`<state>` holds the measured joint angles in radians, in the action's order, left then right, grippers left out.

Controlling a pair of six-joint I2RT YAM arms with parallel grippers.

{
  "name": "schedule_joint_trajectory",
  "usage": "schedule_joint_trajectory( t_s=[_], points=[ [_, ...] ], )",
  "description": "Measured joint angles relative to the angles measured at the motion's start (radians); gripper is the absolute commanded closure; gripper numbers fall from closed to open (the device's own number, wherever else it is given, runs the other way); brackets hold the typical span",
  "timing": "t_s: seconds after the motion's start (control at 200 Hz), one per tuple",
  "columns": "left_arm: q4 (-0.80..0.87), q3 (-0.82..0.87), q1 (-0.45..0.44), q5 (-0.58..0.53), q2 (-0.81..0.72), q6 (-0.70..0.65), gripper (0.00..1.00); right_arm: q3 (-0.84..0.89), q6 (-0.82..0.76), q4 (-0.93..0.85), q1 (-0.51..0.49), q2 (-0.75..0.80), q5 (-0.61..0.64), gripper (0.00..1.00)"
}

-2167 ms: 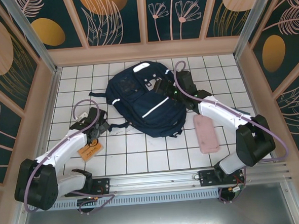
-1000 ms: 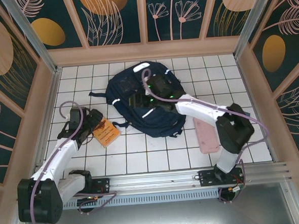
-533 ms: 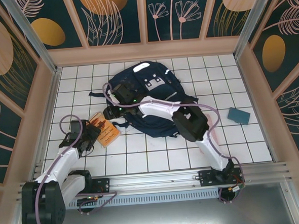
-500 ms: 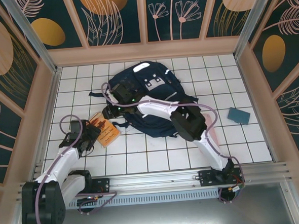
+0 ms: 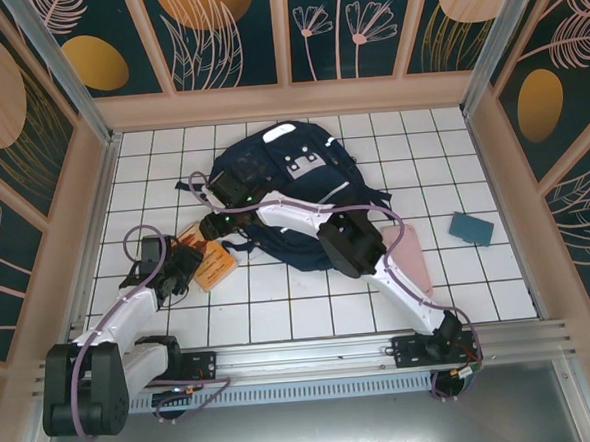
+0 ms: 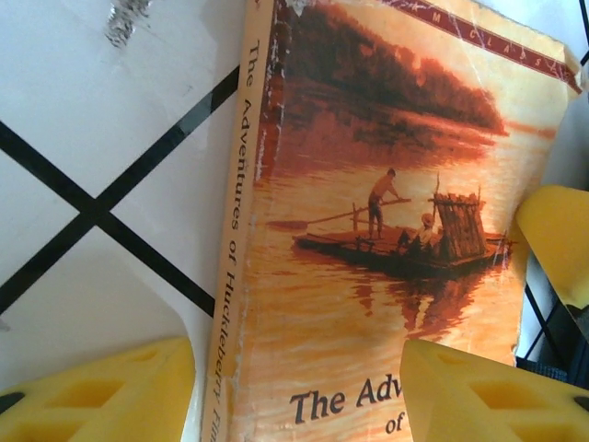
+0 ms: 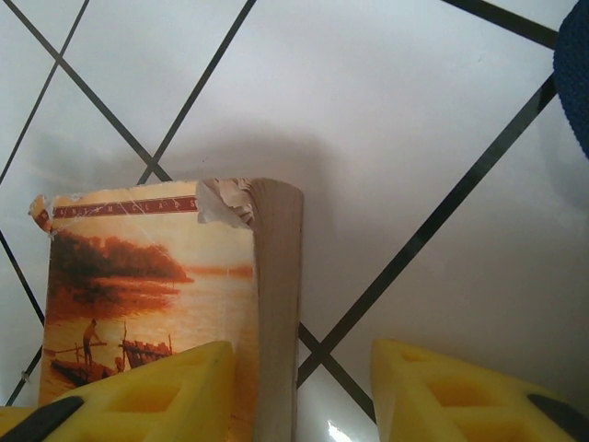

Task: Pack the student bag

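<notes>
Currently left jaws straddle the orange book point(image 6: 368, 230), grip unclear; right jaws gape over it, student bag point(image 5: 263, 158) alongside.

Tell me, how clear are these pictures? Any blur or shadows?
Top external view: evenly lit and sharp across the student bag. Left wrist view: the Huckleberry Finn book reads clearly, while the yellow fingers at the bottom edge look soft. Right wrist view: a grey shadow falls on the white tiles beyond the book.

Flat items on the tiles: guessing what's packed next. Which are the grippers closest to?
The orange Huckleberry Finn paperback, left of the student bag; pink case and teal book lie right of it.
</notes>
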<state>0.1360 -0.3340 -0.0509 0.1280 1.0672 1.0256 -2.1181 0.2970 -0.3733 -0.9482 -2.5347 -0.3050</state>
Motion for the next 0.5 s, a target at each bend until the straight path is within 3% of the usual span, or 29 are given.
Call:
schedule_joint_trajectory(
  t_s=[0.145,0.355,0.5],
  points=[
    [-0.037,0.008,0.006,0.040,0.000,0.000,0.35,0.030,0.015,0.037,0.003,0.002,-0.020,0.58],
    [-0.151,0.039,0.008,0.137,-0.024,0.051,0.35,0.143,0.095,0.189,0.050,0.030,-0.200,0.56],
    [-0.206,0.039,0.007,0.192,-0.064,0.090,0.36,0.159,0.134,0.215,0.071,0.032,-0.258,0.57]
  ],
)
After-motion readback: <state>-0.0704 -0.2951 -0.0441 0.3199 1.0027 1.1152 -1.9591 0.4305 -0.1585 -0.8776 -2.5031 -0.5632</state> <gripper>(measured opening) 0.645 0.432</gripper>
